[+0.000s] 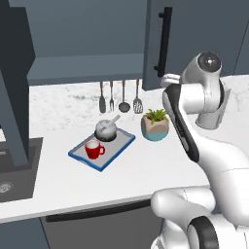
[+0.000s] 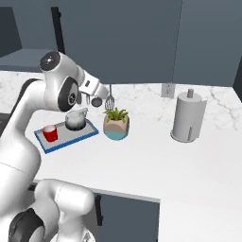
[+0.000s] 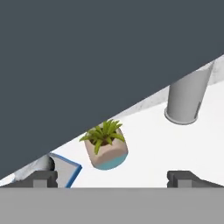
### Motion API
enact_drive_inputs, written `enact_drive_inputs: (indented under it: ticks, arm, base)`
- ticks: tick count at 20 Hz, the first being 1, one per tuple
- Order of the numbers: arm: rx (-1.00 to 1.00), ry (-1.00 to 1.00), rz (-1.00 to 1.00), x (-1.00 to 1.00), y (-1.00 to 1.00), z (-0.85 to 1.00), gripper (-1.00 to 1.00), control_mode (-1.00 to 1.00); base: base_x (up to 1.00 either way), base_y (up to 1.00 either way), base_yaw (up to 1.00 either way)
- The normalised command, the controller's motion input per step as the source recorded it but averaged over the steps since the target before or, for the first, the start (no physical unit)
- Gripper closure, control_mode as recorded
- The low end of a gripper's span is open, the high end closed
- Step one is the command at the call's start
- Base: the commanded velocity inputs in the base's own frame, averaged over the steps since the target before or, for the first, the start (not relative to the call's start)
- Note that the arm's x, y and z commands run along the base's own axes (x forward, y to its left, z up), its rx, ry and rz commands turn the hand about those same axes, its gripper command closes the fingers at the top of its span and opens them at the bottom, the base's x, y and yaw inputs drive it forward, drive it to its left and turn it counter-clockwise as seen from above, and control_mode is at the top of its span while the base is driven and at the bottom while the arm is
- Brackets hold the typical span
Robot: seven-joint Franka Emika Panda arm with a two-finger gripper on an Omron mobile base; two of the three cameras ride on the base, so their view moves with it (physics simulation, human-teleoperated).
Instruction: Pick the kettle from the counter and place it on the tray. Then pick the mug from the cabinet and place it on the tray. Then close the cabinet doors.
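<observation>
The blue-rimmed tray (image 1: 124, 146) lies on the marble counter (image 1: 146, 170). On it stand the grey kettle (image 1: 107, 129) and the red mug (image 1: 93, 149), also seen as the kettle (image 2: 75, 119) and mug (image 2: 49, 133). Above, the cabinet (image 1: 82, 68) stands open, its left door (image 1: 14, 97) swung out and its right door (image 1: 194, 24) angled out with a black bar handle (image 1: 164, 44). My gripper (image 3: 113, 178) is open and holds nothing. It sits close to the right door's lower edge, and that dark panel (image 3: 87, 57) covers the upper left of the hand view.
A teal-and-tan plant pot (image 1: 155, 126) stands right of the tray. Utensils (image 1: 119, 97) hang on the back wall. A tall grey cylinder with a knob (image 2: 188, 118) is further right. The dark sink (image 1: 14, 168) lies at the left.
</observation>
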Motion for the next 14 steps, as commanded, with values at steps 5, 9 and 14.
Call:
enact_drive_inputs:
  ticks: [5,9,14]
  arm:
    - [-0.02,-0.05,0.00,0.94,0.14,-0.01,-1.00,-1.00]
    - [-0.13,-0.20,0.00,0.70,0.04,-0.12,-1.00,-1.00]
    - [-0.09,0.04,0.00,0.62,0.00,-0.01,-1.00,-1.00]
  base:
    - [0.00,0.00,0.00]
    - [0.00,0.00,0.00]
    - [0.00,0.00,0.00]
